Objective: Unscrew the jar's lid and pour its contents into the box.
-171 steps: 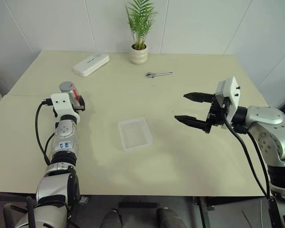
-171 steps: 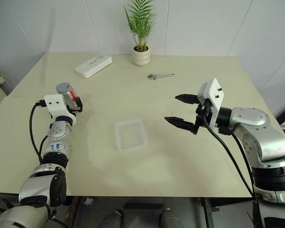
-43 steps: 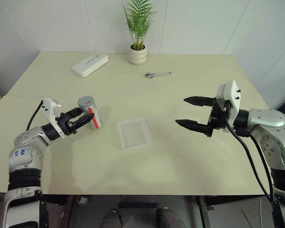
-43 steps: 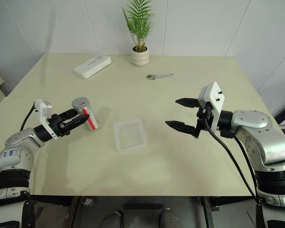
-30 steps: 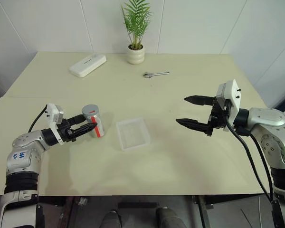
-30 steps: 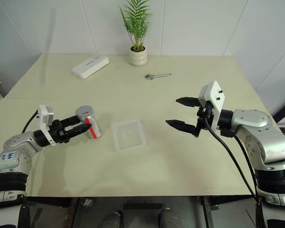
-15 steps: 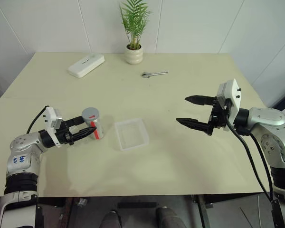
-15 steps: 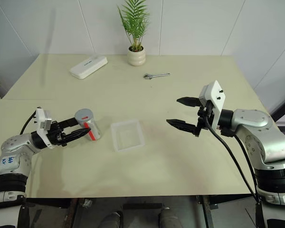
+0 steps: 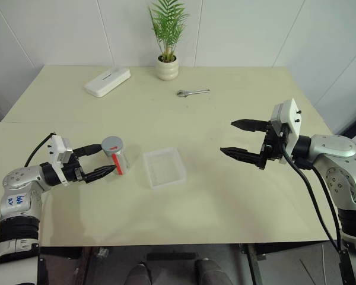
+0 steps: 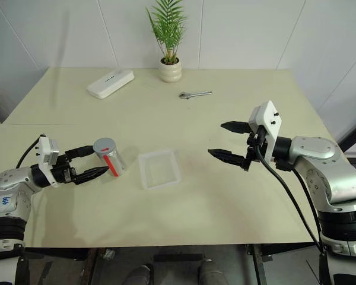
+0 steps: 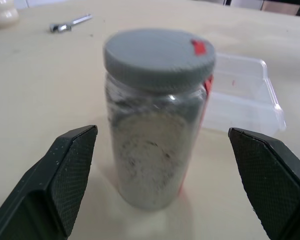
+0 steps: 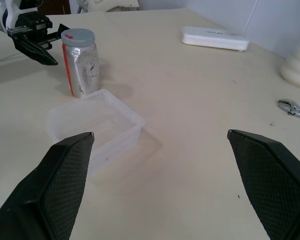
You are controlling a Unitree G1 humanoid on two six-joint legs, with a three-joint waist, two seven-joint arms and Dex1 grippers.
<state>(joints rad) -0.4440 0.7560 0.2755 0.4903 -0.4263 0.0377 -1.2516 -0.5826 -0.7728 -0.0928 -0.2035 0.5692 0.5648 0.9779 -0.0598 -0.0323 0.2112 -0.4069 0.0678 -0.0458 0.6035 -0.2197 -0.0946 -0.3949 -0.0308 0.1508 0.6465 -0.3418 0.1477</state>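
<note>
The jar (image 9: 116,159), silvery with a red stripe, stands upright on the table just left of the box (image 9: 164,167), a clear shallow tray. Its grey lid (image 11: 159,54) with a red mark sits on top. My left gripper (image 9: 104,160) is open at the jar's left side, its fingers (image 11: 66,172) apart from the jar with a gap on either side. My right gripper (image 9: 228,137) hangs open above the table to the right of the box, holding nothing. I cannot make out the contents through the jar's wall.
A white oblong device (image 9: 107,81) and a white plant pot (image 9: 167,67) stand at the table's far edge. A small wrench (image 9: 193,92) lies to the right of the pot.
My left gripper has opened and let go of the jar, which now stands upright by the box. The left hand has drawn back slightly. The right arm has not moved.
</note>
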